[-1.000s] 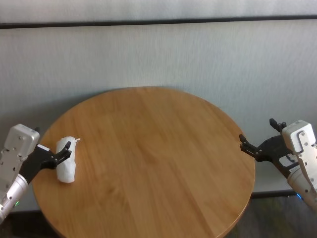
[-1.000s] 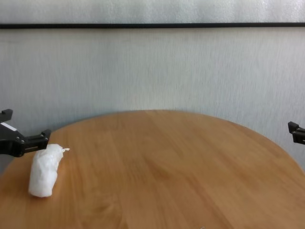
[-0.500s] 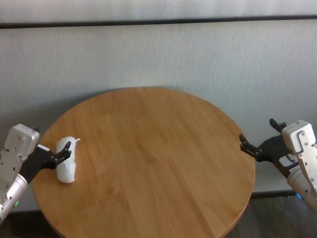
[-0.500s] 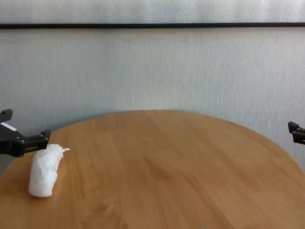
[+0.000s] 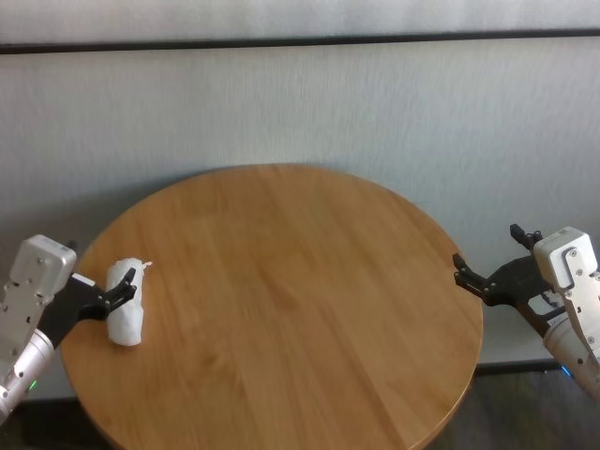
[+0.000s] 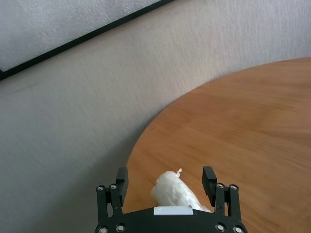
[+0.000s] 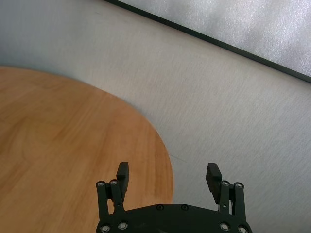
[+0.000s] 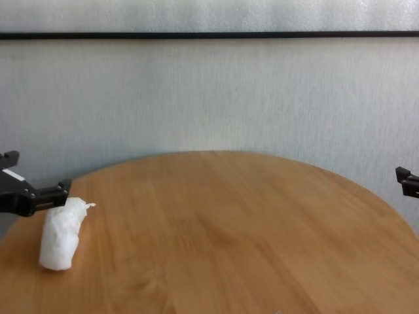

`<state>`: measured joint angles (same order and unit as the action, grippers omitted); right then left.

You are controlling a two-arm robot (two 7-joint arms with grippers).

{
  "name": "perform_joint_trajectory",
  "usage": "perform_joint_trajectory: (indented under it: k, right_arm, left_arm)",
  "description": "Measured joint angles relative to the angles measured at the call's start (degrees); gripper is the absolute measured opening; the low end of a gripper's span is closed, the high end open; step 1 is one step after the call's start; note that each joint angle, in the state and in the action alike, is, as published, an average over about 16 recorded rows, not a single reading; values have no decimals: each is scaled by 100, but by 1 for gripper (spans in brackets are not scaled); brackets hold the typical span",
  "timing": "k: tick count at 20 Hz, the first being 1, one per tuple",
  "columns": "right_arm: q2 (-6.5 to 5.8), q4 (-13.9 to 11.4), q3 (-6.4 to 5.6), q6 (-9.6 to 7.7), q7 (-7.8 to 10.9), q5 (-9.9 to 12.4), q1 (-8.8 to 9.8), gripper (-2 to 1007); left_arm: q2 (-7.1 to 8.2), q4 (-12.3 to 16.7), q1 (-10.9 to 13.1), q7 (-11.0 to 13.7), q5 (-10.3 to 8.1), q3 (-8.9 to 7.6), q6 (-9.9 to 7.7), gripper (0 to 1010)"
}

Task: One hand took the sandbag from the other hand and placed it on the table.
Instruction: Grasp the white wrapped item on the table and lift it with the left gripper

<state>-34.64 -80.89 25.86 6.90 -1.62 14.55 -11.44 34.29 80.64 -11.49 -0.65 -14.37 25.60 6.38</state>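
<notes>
Table (image 5: 281, 300) sits centre, wall (image 5: 300, 112) behind it. Sandbag (image 5: 125, 303) lies on the table near its left edge, long axis running front to back, tied tip toward the wall. Left gripper (image 5: 111, 298) at the left rim, just beside the sandbag; in the left wrist view the bag lies between its spread fingers (image 6: 209, 177), below them. Right gripper (image 5: 487, 267) hangs off the table's right edge, clear of the top, well apart from the sandbag.
</notes>
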Motion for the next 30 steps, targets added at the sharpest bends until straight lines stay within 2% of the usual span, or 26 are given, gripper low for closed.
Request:
perform_joint_trajectory:
  k: [8, 13, 20, 26, 30]
  right_arm:
    - [0, 0, 0, 0, 0, 0, 0, 1001]
    - [0, 0, 0, 0, 0, 0, 0, 1001]
    - [0, 0, 0, 0, 0, 0, 0, 1001]
    - [0, 0, 0, 0, 0, 0, 0, 1001]
    - [0, 0, 0, 0, 0, 0, 0, 1001]
  left_arm:
    - [-76, -24, -2, 194, -47, -84, -207, 1001]
    - [-137, 34, 28, 336, -222, -202, -532, 1001]
    - [-231, 302, 117, 498, -668, -465, -1305, 1001]
    - [-349, 601, 185, 552, -1093, -690, -2174, 1001]
    - [-458, 748, 184, 461, -1240, -784, -2716, 1001]
